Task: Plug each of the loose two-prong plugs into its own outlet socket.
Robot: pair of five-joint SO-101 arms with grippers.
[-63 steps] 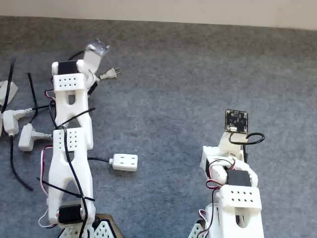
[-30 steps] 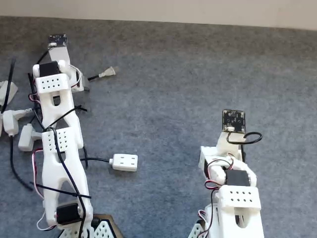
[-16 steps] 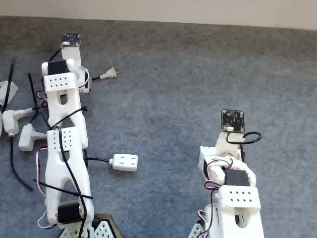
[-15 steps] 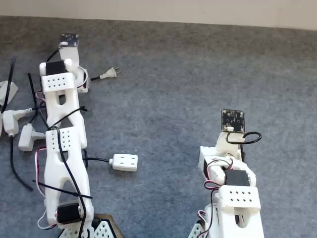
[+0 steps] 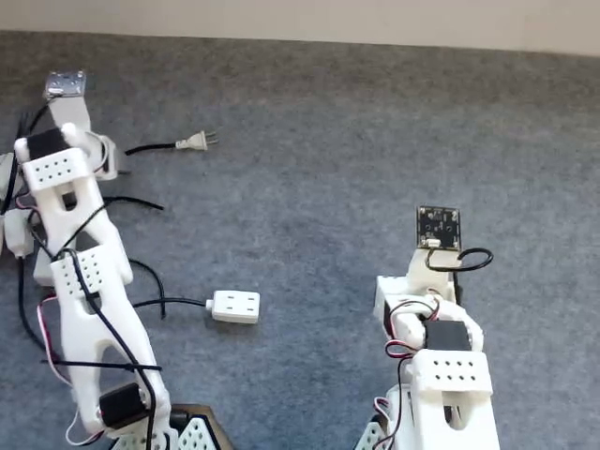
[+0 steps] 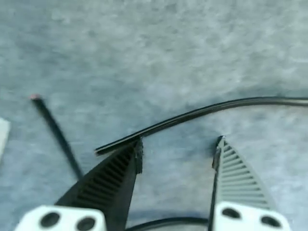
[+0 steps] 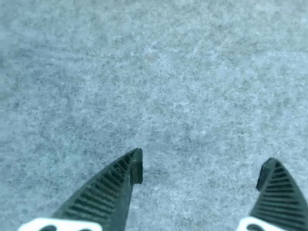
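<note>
Grey carpeted table point(image 5: 375, 122): covers the high view up to a pale strip along the far edge.
Left arm point(image 5: 80, 281): white, stretched from the near left corner to the far left of the table, black wiring draped over it.
Right arm point(image 5: 441, 366): white, folded low at the near right, well apart from the task's things.
Left gripper point(image 6: 179, 143): fingers spread apart above the carpet; a black cord point(image 6: 192, 114) crosses just past the tips, one end close to one fingertip.
Right gripper point(image 7: 203, 161): fingers wide apart over bare carpet.
White adapters point(image 5: 17, 230): clustered at the left edge, partly behind the left arm.
Outlet socket point(image 5: 234, 307): white block lying flat, just beside the left arm's lower segment.
Two-prong plug point(image 5: 194, 142): loose on the carpet at far left-centre, prongs pointing right, well apart from the outlet socket; its black lead point(image 5: 150, 146) trails toward the left arm.
</note>
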